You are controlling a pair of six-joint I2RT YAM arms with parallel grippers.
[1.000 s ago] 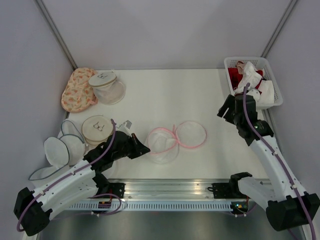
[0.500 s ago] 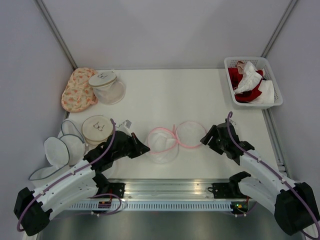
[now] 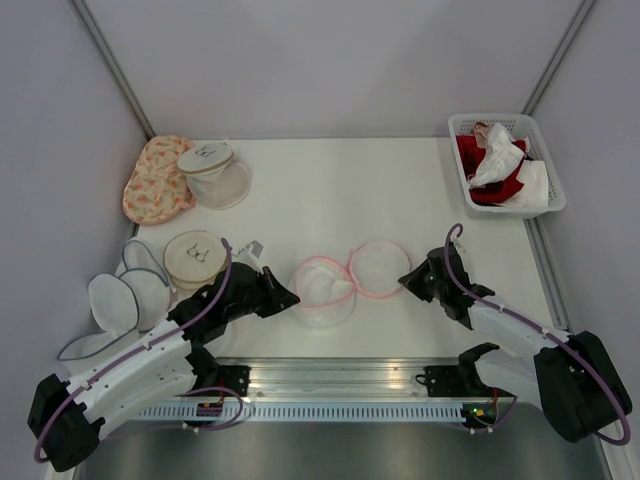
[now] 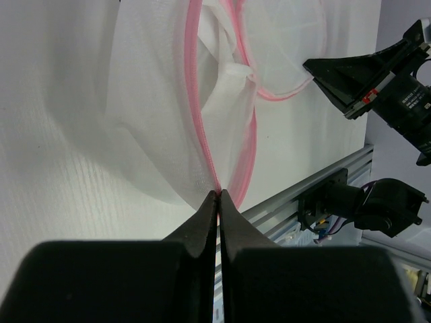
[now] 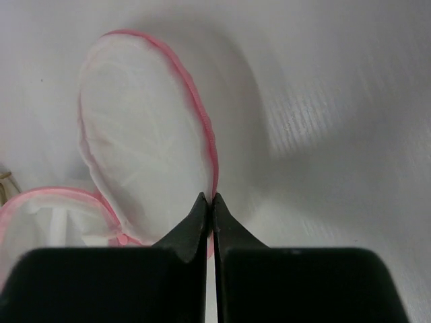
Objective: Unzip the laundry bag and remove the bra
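The laundry bag [image 3: 323, 285] lies unzipped in the middle of the table, a white mesh bowl with a pink rim. Its round lid [image 3: 381, 267] is folded out to the right. My left gripper [image 3: 293, 297] is shut on the bowl's pink rim at its left side; in the left wrist view the tips [image 4: 219, 193] pinch the pink band of the bag [image 4: 155, 121]. My right gripper [image 3: 403, 279] is shut on the lid's right edge, its tips [image 5: 209, 198] clamping the pink rim of the lid [image 5: 145, 134]. I cannot single out the bra.
A white basket [image 3: 520, 118] at the back right holds red and white garments. At the left are an orange floral pouch [image 3: 155, 178], a clear mesh dome [image 3: 215, 172], a beige round bag [image 3: 195, 258] and white mesh bags [image 3: 120, 300]. A metal rail [image 3: 330, 385] runs along the near edge.
My right arm swung from above the basket down to the lid, and its jaws closed on the lid's pink rim. The left arm has stayed still, holding the bag.
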